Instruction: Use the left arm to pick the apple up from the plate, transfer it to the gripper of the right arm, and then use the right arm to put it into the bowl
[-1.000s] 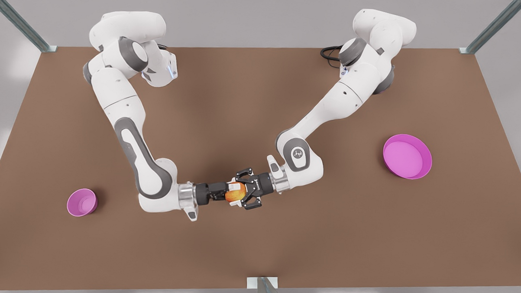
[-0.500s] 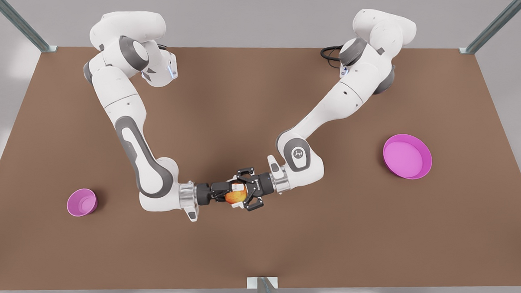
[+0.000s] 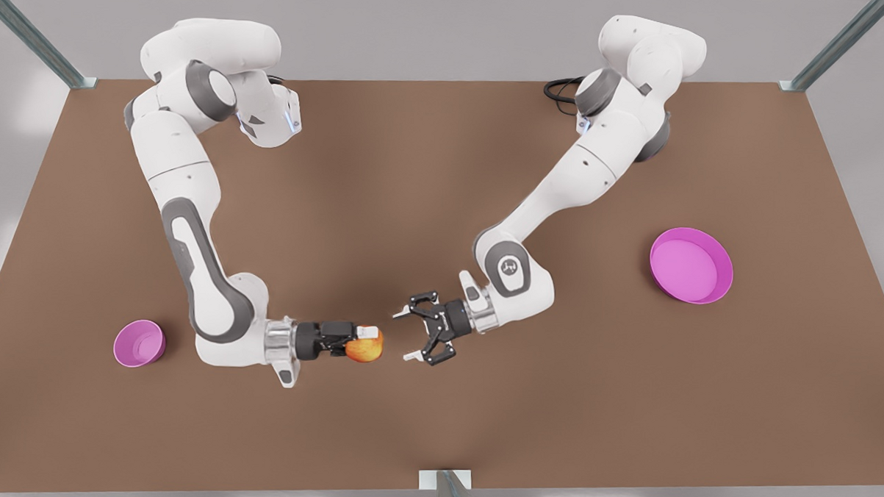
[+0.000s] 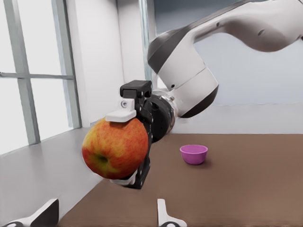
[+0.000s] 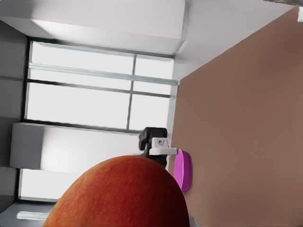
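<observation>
The two pincers, joined around the apple [image 3: 365, 346] half a second ago, have been drawn apart. The apple is now gripped by the right pincer [image 3: 356, 340], between the bowl [image 3: 139, 343] and the left pincer [image 3: 409, 335], which is spread wide and empty just beside the fruit. In the right wrist view the apple [image 5: 123, 194] is cut off at the frame edge (its grasping fingers hidden). From the left wrist view the clamped apple [image 4: 115, 148] is seen whole, the bowl [image 4: 193, 153] beyond it. The plate [image 3: 691, 265] lies well beyond the left pincer on the table [image 3: 435, 432].
</observation>
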You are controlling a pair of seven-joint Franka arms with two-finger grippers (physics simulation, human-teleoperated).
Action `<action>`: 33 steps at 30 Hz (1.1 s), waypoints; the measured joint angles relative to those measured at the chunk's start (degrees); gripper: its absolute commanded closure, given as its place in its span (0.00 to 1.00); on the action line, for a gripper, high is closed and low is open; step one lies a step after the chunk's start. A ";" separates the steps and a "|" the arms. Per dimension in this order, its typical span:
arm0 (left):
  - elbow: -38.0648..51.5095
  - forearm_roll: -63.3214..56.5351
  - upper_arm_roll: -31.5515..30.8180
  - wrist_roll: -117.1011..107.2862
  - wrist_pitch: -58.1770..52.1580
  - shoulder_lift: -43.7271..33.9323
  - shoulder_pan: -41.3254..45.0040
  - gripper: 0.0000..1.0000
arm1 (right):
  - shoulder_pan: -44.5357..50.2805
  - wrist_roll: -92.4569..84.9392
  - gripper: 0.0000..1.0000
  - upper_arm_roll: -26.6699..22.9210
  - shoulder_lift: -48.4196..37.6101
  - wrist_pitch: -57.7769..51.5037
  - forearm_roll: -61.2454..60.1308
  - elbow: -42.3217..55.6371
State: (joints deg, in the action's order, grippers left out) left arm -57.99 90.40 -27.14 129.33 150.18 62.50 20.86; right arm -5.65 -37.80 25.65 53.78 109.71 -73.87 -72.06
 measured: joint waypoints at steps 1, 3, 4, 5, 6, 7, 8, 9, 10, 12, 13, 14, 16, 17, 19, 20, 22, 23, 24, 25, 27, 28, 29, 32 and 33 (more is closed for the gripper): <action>-0.61 -0.17 1.25 -0.65 0.20 -0.16 0.04 0.00 | -1.46 -0.03 0.55 -0.03 -0.01 -0.60 0.82 0.02; -6.59 -5.87 7.54 -4.00 0.60 -4.83 1.06 0.00 | -5.56 -0.11 0.55 0.06 -0.16 -2.58 3.86 -0.54; -12.38 -13.55 10.27 -7.10 0.58 -9.99 1.39 0.00 | -8.01 -0.16 0.55 0.07 -0.67 -3.88 6.03 -1.37; -17.28 -23.35 12.97 -10.92 -0.80 -15.28 1.08 0.00 | -10.36 -0.26 0.55 0.12 -1.78 -5.10 8.07 -3.03; -18.94 -35.53 17.29 -15.34 -5.65 -21.16 0.66 0.00 | -12.75 -0.47 0.55 0.15 -3.36 -6.19 10.09 -5.51; -19.19 -45.89 21.65 -19.77 -12.13 -26.04 -0.03 0.00 | -14.86 -0.67 0.55 0.13 -4.28 -7.24 12.11 -6.87; -18.20 -54.06 26.98 -24.17 -19.96 -29.76 -0.89 0.00 | -17.05 -0.87 0.55 0.15 -4.99 -8.29 14.51 -7.57; -16.27 -62.01 31.09 -28.37 -28.51 -32.22 -1.62 0.00 | -19.25 -1.04 0.55 0.15 -5.56 -9.36 17.16 -7.92; -14.49 -69.35 34.43 -32.69 -36.14 -34.25 -1.80 0.00 | -21.51 -1.21 0.55 0.18 -6.07 -10.35 20.13 -8.08; -13.14 -79.05 37.86 -41.64 -47.71 -39.21 -3.92 0.00 | -25.06 -1.49 0.54 0.10 -7.09 -12.00 26.04 -7.95; -13.24 -81.38 37.39 -46.14 -51.56 -42.73 -7.19 0.00 | -26.50 -1.60 0.54 0.05 -7.68 -12.63 29.25 -7.81; -15.85 -82.94 34.14 -50.59 -53.93 -47.48 -12.55 0.00 | -27.31 -1.71 0.54 -0.21 -8.61 -13.11 32.60 -7.73; -21.47 -85.01 31.14 -58.91 -55.85 -53.46 -18.05 0.00 | -28.37 -1.86 0.54 -0.61 -9.72 -13.51 39.43 -6.65; -22.63 -85.67 30.59 -62.73 -56.22 -54.24 -18.88 0.00 | -28.92 -1.93 0.54 -0.86 -9.83 -13.60 42.67 -5.83; -21.84 -86.66 30.20 -69.80 -57.68 -53.83 -18.31 0.00 | -29.82 -2.09 0.54 -2.14 -9.63 -13.45 47.72 -4.45; -21.63 -86.97 30.15 -73.09 -58.31 -53.52 -17.72 0.00 | -30.00 -2.17 0.54 -2.72 -9.41 -13.15 50.07 -3.72; -21.46 -87.38 30.12 -79.16 -59.33 -53.11 -17.20 0.00 | -30.09 -2.35 0.54 -3.30 -8.47 -11.96 54.45 -2.51; -21.43 -87.49 30.12 -81.95 -59.75 -52.98 -17.27 0.00 | -30.11 -2.43 0.53 -3.43 -7.98 -11.27 56.66 -2.00; -21.42 -87.58 30.12 -84.59 -60.11 -52.92 -17.43 0.00 | -30.12 -2.52 0.53 -3.50 -7.57 -10.48 58.70 -1.68; -21.41 -87.64 30.12 -87.09 -60.43 -52.89 -17.59 0.00 | -30.12 -2.60 0.53 -3.53 -7.18 -9.49 60.61 -1.51; -21.40 -87.67 30.18 -91.68 -61.18 -52.68 -17.74 0.00 | -30.07 -2.87 0.53 -3.56 -6.37 -7.12 64.09 -1.38; -21.40 -87.66 30.20 -93.80 -61.53 -52.55 -17.75 0.00 | -30.06 -3.11 0.53 -3.87 -6.00 -5.91 65.57 -1.36; -21.40 -87.66 30.21 -95.80 -61.83 -52.34 -17.74 0.00 | -30.09 -3.35 0.53 -4.36 -5.77 -4.88 66.75 -1.35; -21.40 -87.61 30.21 -101.19 -62.49 -52.04 -17.69 0.00 | -30.04 -4.24 0.53 -5.06 -4.49 -1.37 69.97 -0.86; -21.40 -87.60 30.21 -102.80 -62.65 -52.01 -17.69 0.00 | -29.96 -4.56 0.53 -5.23 -4.10 -0.36 70.94 -0.54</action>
State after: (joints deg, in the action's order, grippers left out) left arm -79.39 2.80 3.07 26.53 87.53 10.49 3.17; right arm -35.62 -42.36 20.42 49.69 109.35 -2.93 -72.60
